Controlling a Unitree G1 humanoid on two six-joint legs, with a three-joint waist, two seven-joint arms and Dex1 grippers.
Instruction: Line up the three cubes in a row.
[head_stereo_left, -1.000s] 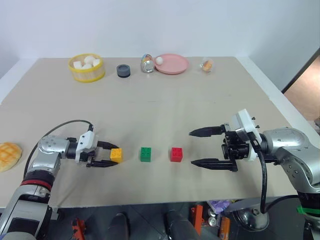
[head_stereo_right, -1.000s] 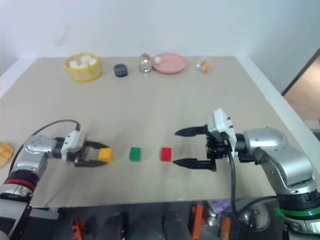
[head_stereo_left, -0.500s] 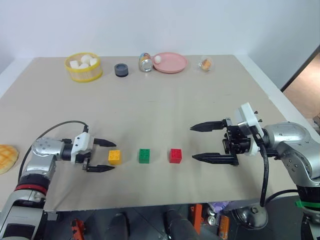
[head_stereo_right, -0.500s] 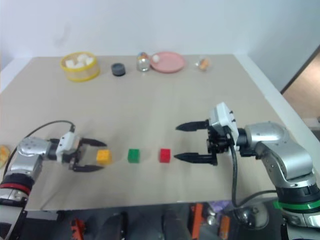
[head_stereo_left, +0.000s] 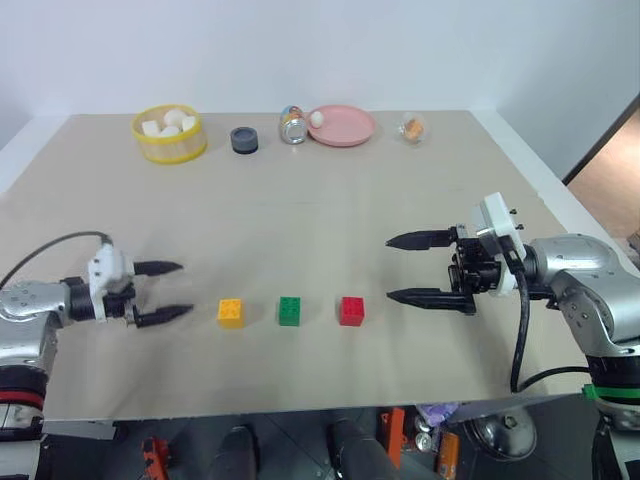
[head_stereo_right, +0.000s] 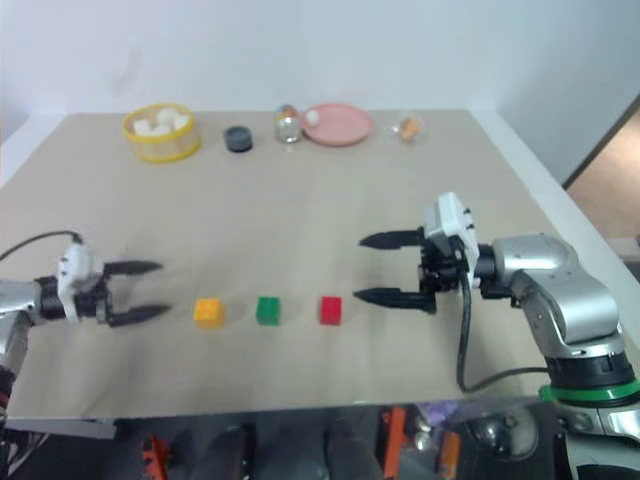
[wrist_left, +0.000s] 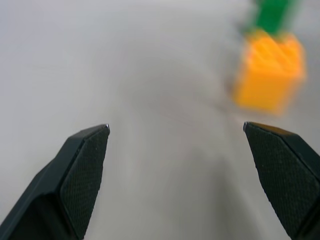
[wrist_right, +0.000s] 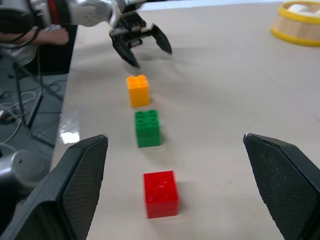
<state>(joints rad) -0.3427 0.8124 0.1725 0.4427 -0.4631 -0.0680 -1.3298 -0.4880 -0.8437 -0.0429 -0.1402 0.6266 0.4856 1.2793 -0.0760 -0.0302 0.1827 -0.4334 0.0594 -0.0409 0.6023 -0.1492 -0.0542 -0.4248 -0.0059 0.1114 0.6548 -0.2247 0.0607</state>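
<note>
**Both grippers open, cubes in a row**

Left gripper (head_stereo_left: 160, 292) is wide open, holds nothing, and sits apart from the orange-yellow cube (head_stereo_left: 230, 312). Right gripper (head_stereo_left: 410, 268) is wide open and empty too, near the red cube (head_stereo_left: 351, 310). The green cube (head_stereo_left: 289, 310) sits between them on the desk (head_stereo_left: 320, 200). The row looks done, so next may be just pulling away.

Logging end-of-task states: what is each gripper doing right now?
Left gripper: open, holding nothing, apart from the orange-yellow cube.
Right gripper: open, holding nothing, beside the red cube.
</note>
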